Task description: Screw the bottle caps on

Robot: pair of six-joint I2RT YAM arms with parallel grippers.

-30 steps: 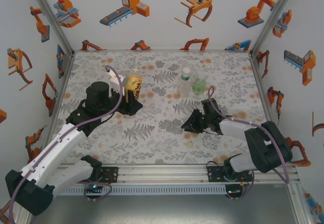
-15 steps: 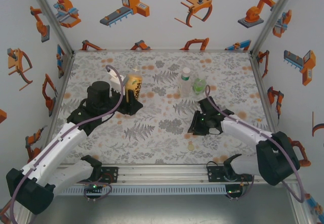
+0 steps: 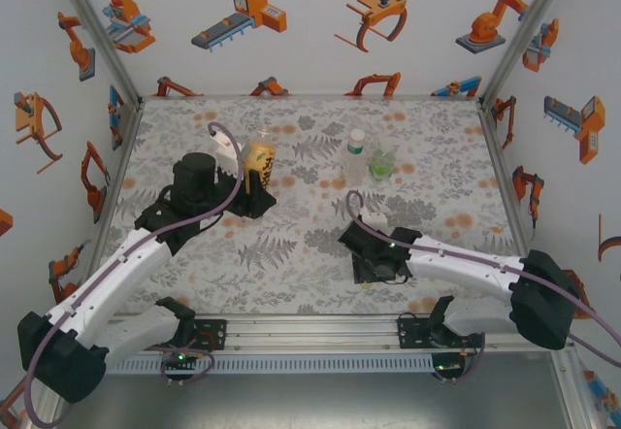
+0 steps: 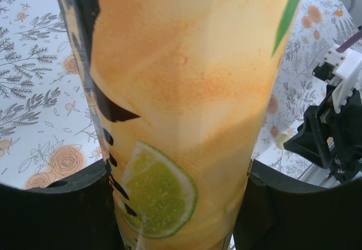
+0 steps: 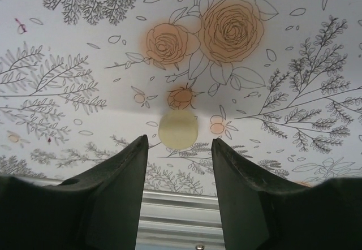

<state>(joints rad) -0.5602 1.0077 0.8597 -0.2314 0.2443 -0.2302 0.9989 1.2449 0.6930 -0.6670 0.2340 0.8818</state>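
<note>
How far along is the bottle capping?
The left tool grips the juice bottle; the right tool, open, hovers at the pale yellow cap loose on the table. Grabbing and screwing it on remain. The clear bottle is capped; whether the green bottle is capped is unclear.

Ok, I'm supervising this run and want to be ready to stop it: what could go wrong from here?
1. The pale yellow cap lies flat near the table's front rail. The open right pincer might nudge it toward that edge rather than grip it.
2. The left pincer seems to grip the juice bottle low on its body, so the bottle may tilt or twist once a cap is screwed on.
</note>
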